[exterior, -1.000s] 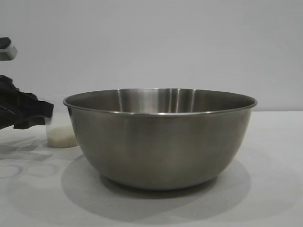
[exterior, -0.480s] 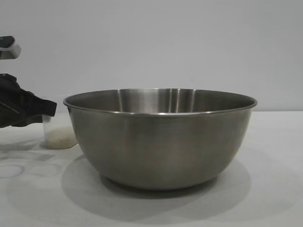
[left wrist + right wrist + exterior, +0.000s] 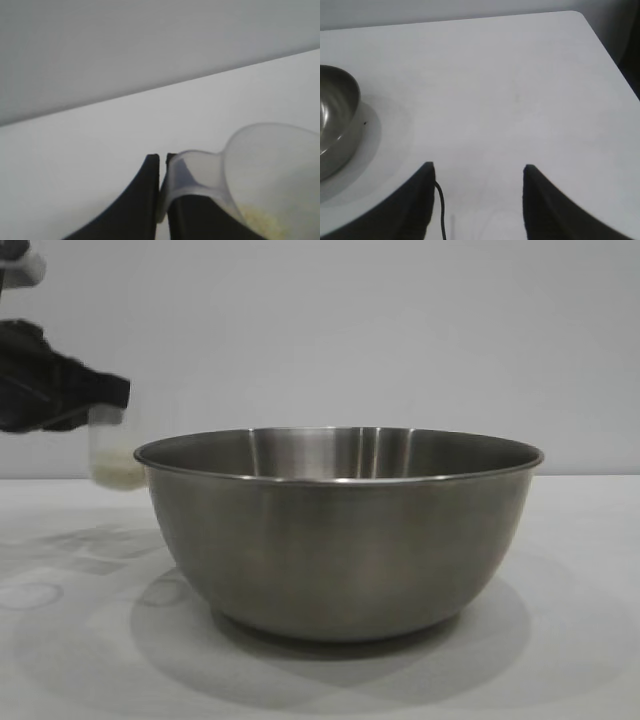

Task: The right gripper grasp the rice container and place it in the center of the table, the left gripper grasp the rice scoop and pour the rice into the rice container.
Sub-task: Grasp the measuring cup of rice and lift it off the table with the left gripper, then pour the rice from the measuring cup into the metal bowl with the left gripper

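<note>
One big steel bowl sits in the middle of the white table, round and brushed grey, with a thin rolled rim and a soft shadow pooled around its base; its inside wall catches bright vertical streaks of light; from the right wrist view only a part of it shows, and it looks empty there.

Beside it, off the exterior view's left edge, the left claw hangs in the air above the table, its black fingers pressed together on the loop handle of the small plastic cup; the cup is lifted clear of the tabletop, close beside the bowl's rim and about level with it, not over the bowl; it hangs roughly upright. The cup is clear and cloudy, thin-walled, and much smaller than the bowl; a small heap of white rice lies in its bottom. In the left wrist view the two dark fingers meet on the translucent handle, and pale grains show through the cup's wall.

The right claw is parked well away from the bowl, low over a bare part of the table; its two pointed fingers stand apart with nothing between them; a thin black cable runs beside one finger.
</note>
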